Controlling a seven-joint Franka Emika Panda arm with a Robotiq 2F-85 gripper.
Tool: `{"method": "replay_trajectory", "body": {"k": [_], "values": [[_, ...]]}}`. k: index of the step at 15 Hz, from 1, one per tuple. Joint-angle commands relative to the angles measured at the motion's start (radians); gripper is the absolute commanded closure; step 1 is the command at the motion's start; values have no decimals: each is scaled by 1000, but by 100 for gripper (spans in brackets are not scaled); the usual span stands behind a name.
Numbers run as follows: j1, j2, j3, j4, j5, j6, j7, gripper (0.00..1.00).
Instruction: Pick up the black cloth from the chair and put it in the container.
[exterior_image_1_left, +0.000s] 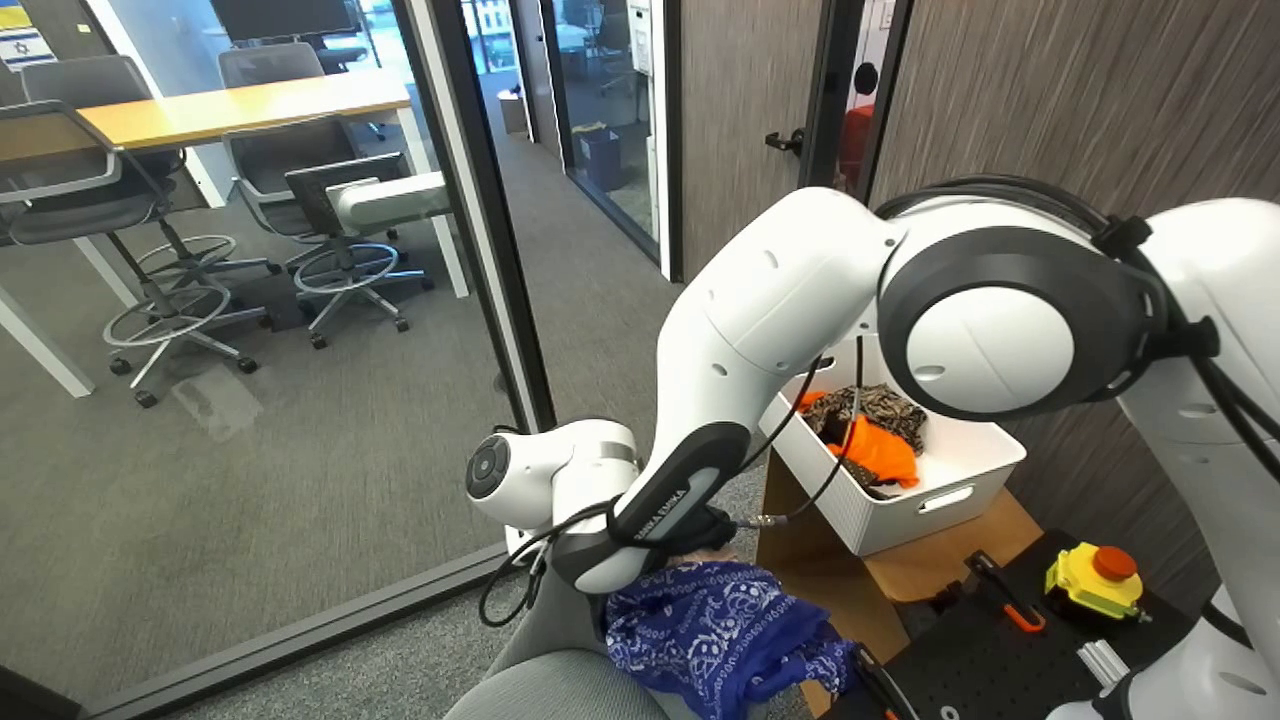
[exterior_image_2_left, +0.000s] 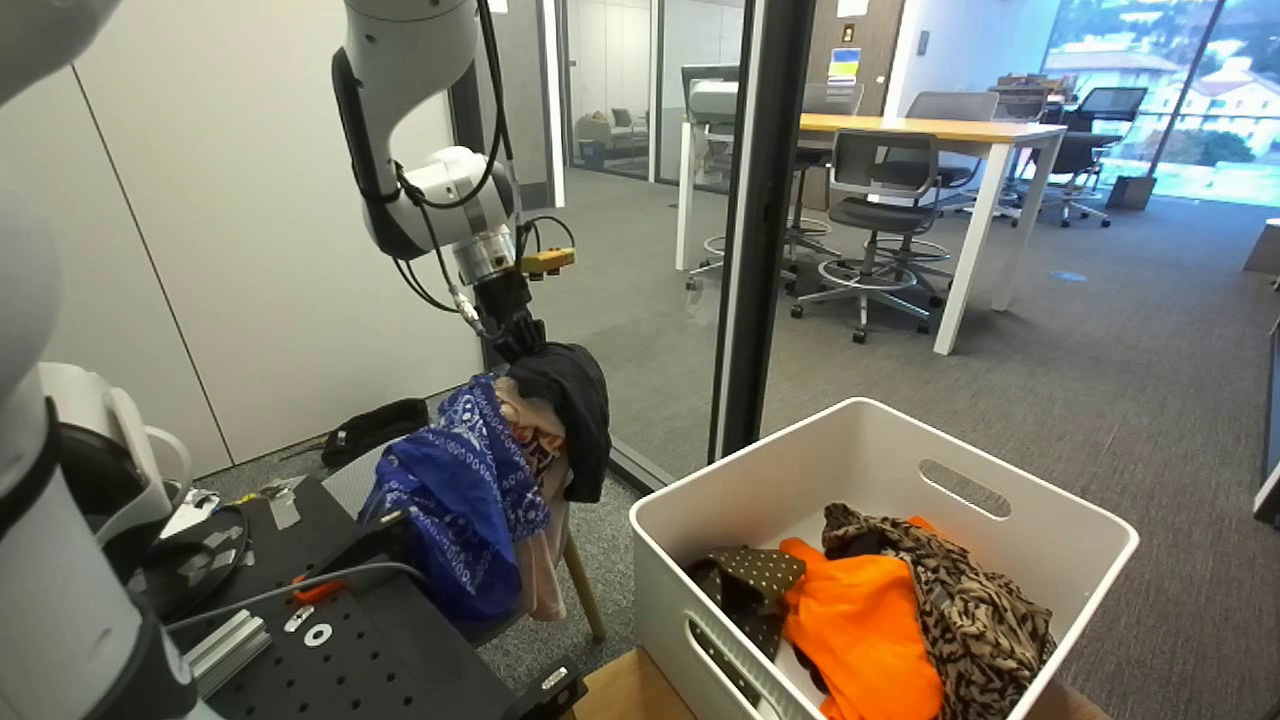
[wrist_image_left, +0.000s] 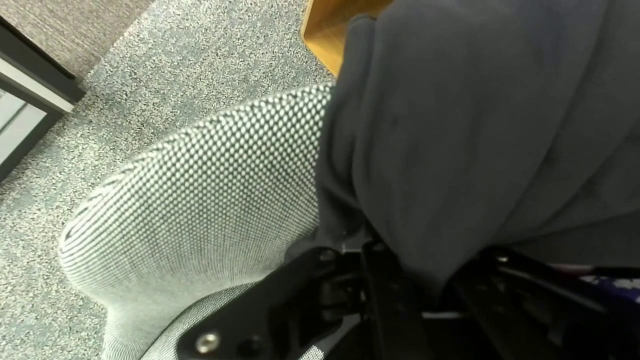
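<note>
The black cloth (exterior_image_2_left: 575, 400) drapes over the chair's edge beside other cloths in an exterior view. In the wrist view the black cloth (wrist_image_left: 475, 125) fills the upper right and narrows to a pinched fold between the fingers. My gripper (exterior_image_2_left: 527, 345) points down at the cloth's top, and in the wrist view the gripper (wrist_image_left: 430, 270) is shut on that fold. The chair (wrist_image_left: 215, 195) has light mesh fabric and also shows in an exterior view (exterior_image_1_left: 570, 690). The white container (exterior_image_2_left: 660, 585) stands apart from the gripper; it also shows in an exterior view (exterior_image_1_left: 900, 525).
A blue bandana (exterior_image_2_left: 450, 500) and a beige cloth (exterior_image_2_left: 535, 420) lie on the chair. The container holds orange (exterior_image_2_left: 865, 625), leopard-print (exterior_image_2_left: 985, 620) and dotted (exterior_image_2_left: 750, 580) cloths. A black perforated board (exterior_image_2_left: 400, 640) and a glass-wall post (exterior_image_2_left: 765, 250) stand nearby.
</note>
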Motion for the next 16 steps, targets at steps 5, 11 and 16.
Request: {"method": "replay_trajectory", "body": {"k": [5, 11, 16], "values": [[10, -22, -31, 9, -40, -43, 26, 90], [8, -111, -81, -54, -114, -85, 142, 90], [-31, -225, -93, -142, -155, -100, 239, 90]]}}
